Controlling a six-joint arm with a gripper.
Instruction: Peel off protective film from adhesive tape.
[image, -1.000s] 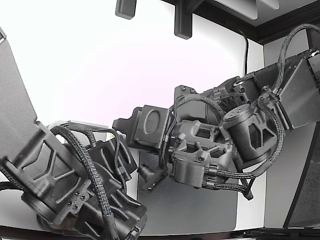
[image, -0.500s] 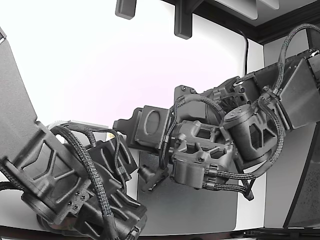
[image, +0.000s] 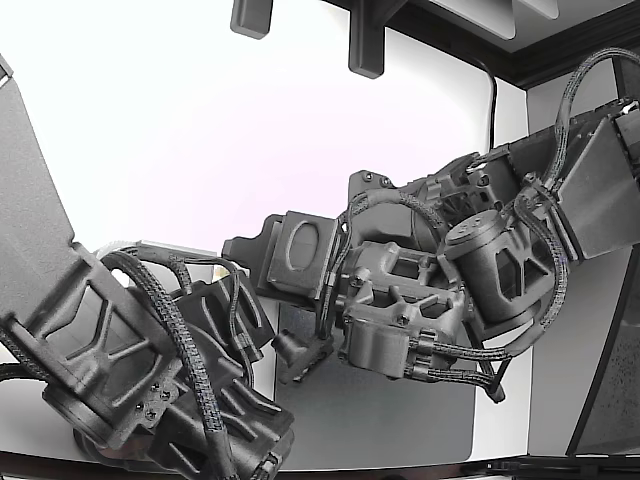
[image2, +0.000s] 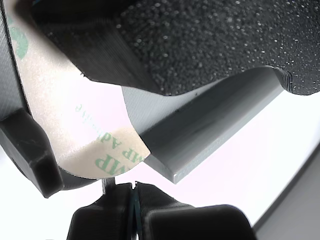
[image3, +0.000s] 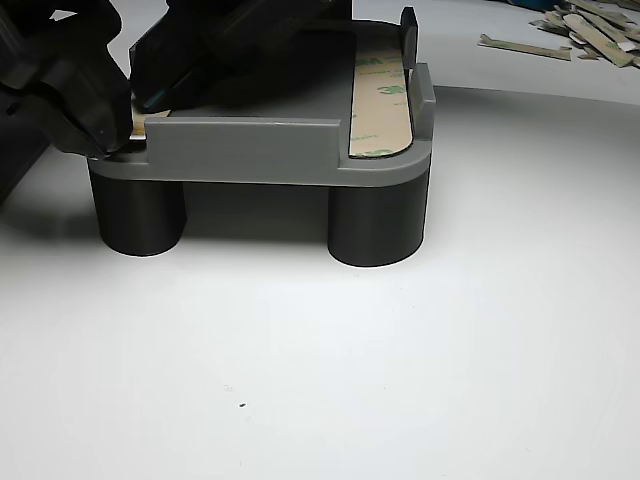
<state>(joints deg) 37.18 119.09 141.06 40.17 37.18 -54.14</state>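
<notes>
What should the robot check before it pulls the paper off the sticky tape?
1. Grey plastic holder on dark round legs standing flat on the white table: ok.
2. Edge of the beige liner with green print lifted off the grey plate: ok, the wrist view shows its end curling up.
3. Black gripper at the tape's end: ok, it sits at the holder's corner on the other view's left.
4. Fingers actually pinching the liner: cannot tell, the contact is hidden.
5. Second beige tape strip lying flat in its slot, out of the way: ok.
6. Peeled scraps far from the holder: ok.
</notes>
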